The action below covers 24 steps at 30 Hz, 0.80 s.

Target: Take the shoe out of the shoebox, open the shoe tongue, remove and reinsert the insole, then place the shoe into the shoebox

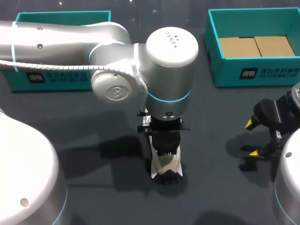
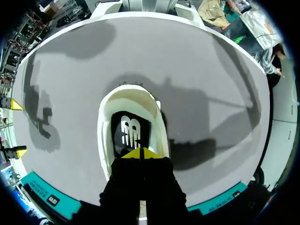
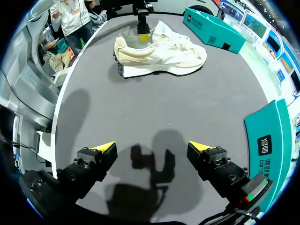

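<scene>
The dark grey table point(image 1: 93, 140) fills most of the head view. The left arm point(image 1: 70, 40) comes in from the left and bends down over the middle, hiding part of the left box point(image 1: 14, 79), a teal box at the far left. The right box point(image 1: 220, 70), also teal, stands at the far right, open at the top, with 2 panels of brown cardboard point(image 1: 255, 46) lying flat side by side on its floor. The shoe point(image 1: 167, 165) is outside both boxes. It is a cream trainer standing upright on its sole on the bare table near the middle, well apart from either box, heel toward the robot and toe toward the boxes. The left gripper point(image 2: 140, 153) points straight down into the shoe's opening at the tongue end. Its 2 yellow tips are pressed together, and it is hard to tell whether a thin edge of the tongue is nipped between them. The right gripper point(image 3: 152, 146) hangs low over bare table well to the right of the shoe. Its 2 fingers are spread wide with nothing between them, and it faces the shoe's side. Inside the shoe the black insole point(image 2: 129, 133), with a white mark on it, lies flat just beyond the left gripper's tips
</scene>
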Available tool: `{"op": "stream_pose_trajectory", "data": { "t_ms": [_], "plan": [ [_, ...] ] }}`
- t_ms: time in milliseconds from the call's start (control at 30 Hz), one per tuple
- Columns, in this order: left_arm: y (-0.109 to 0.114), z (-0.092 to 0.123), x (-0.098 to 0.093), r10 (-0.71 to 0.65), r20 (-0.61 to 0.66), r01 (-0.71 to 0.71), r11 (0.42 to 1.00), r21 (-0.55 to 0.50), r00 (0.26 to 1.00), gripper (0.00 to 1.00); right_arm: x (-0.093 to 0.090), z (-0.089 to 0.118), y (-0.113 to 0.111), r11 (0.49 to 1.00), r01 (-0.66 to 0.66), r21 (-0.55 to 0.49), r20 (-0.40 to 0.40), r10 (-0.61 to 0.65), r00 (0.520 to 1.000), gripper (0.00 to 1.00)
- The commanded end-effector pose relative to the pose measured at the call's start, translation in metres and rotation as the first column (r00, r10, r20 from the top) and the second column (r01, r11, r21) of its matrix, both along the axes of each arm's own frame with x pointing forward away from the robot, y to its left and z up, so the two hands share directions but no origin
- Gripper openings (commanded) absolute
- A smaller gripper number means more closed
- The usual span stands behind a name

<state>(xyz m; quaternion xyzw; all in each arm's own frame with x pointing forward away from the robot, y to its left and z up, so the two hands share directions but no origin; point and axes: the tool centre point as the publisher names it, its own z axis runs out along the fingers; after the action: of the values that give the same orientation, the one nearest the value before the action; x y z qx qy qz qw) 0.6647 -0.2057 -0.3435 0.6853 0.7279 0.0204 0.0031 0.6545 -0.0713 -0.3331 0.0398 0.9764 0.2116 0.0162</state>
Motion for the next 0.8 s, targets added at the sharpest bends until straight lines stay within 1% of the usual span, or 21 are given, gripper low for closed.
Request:
{"op": "stream_pose_trajectory", "data": {
  "t_ms": [33, 200, 233, 300, 400, 500, 533, 567, 600, 733, 800],
  "plan": [
    [-0.01, -0.006, -0.001, -0.004, 0.021, 0.004, 1.0, 0.017, 1.0, 0.05, -0.002, 0.001, 0.0, 1.0, 0.001, -0.002, 0.002, -0.001, 1.0, 1.0],
    [-0.018, -0.011, -0.001, -0.008, 0.029, 0.008, 1.0, 0.026, 1.0, 0.21, -0.002, 0.001, 0.0, 1.0, 0.001, -0.002, 0.002, -0.001, 1.0, 1.0],
    [-0.019, -0.012, 0.0, -0.008, 0.03, 0.007, 1.0, 0.03, 1.0, 0.27, -0.002, 0.001, 0.0, 1.0, 0.001, -0.002, 0.002, -0.001, 1.0, 1.0],
    [-0.019, -0.014, 0.002, -0.007, 0.03, 0.006, 0.999, 0.036, 1.0, 0.3, -0.002, 0.001, 0.0, 1.0, 0.001, -0.002, 0.002, -0.001, 1.0, 1.0],
    [-0.019, -0.016, 0.005, -0.006, 0.032, 0.004, 0.999, 0.046, 0.999, 0.29, -0.002, 0.001, 0.0, 1.0, 0.001, -0.002, 0.002, -0.001, 1.0, 1.0],
    [-0.016, -0.017, 0.009, -0.003, 0.033, 0.001, 0.999, 0.051, 0.999, 0.38, -0.002, 0.001, 0.0, 1.0, 0.001, -0.002, 0.002, -0.001, 1.0, 1.0],
    [-0.015, -0.016, 0.01, -0.002, 0.033, 0.0, 0.999, 0.052, 0.999, 0.45, -0.002, 0.001, 0.0, 1.0, 0.001, -0.002, 0.002, -0.001, 1.0, 1.0],
    [-0.014, -0.016, 0.01, -0.001, 0.033, -0.001, 0.999, 0.052, 0.999, 0.62, -0.002, 0.001, 0.0, 1.0, 0.001, -0.002, 0.002, -0.001, 1.0, 1.0],
    [-0.014, -0.016, 0.011, 0.0, 0.033, -0.001, 0.999, 0.051, 0.999, 0.7, -0.002, 0.001, 0.0, 1.0, 0.001, -0.002, 0.002, -0.001, 1.0, 1.0],
    [-0.012, -0.014, 0.011, -0.002, 0.032, 0.0, 0.999, 0.045, 0.999, 0.85, -0.002, 0.001, 0.0, 1.0, 0.001, -0.002, 0.002, -0.001, 1.0, 1.0],
    [-0.012, -0.013, 0.011, -0.004, 0.032, 0.003, 0.999, 0.042, 0.999, 0.9, -0.002, 0.001, 0.0, 1.0, 0.001, -0.002, 0.002, -0.001, 1.0, 1.0]
  ]
}}
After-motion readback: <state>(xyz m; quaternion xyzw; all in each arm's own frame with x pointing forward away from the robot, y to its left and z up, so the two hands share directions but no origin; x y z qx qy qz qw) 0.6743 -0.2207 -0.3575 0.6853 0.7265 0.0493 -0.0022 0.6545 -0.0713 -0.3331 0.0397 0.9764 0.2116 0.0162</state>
